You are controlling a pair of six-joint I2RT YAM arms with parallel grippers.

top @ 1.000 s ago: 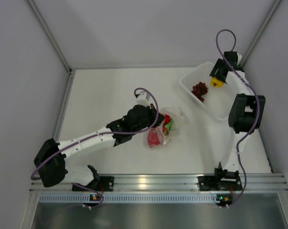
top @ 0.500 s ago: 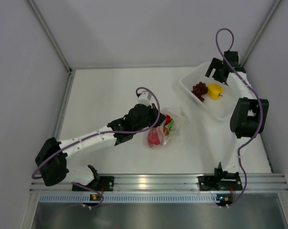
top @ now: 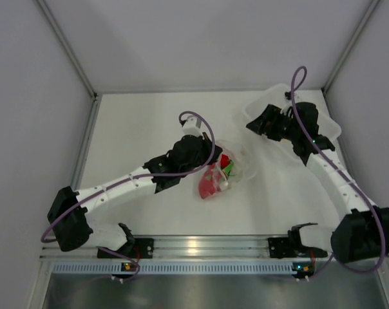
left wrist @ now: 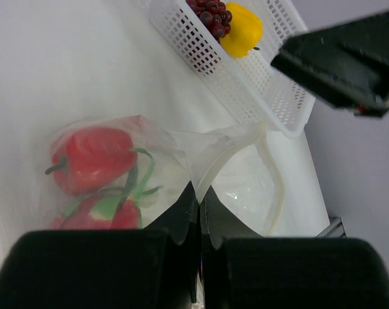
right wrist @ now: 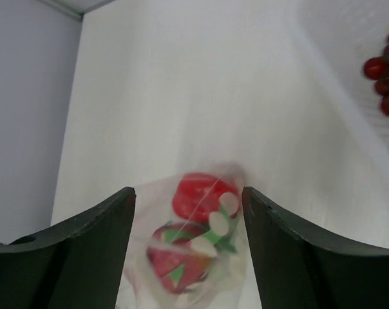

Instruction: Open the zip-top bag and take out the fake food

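The zip-top bag lies at mid-table with its mouth gaping. Inside it are the red pepper and the pink-red fruit with green leaves. My left gripper is shut on the bag's edge, as the left wrist view shows. My right gripper is open and empty, just right of the bag and above the table. In the right wrist view the bag shows between its fingers. The grape bunch and yellow pepper lie in the tray.
The rigid white perforated tray stands at the back right, mostly under my right arm; its wall shows in the left wrist view. Grapes show at the right edge of the right wrist view. Walls enclose the table's left, back and right sides.
My right gripper let go of the yellow pepper in the tray, then swung left and forward towards the bag, open and empty. My left gripper kept its hold on the bag.
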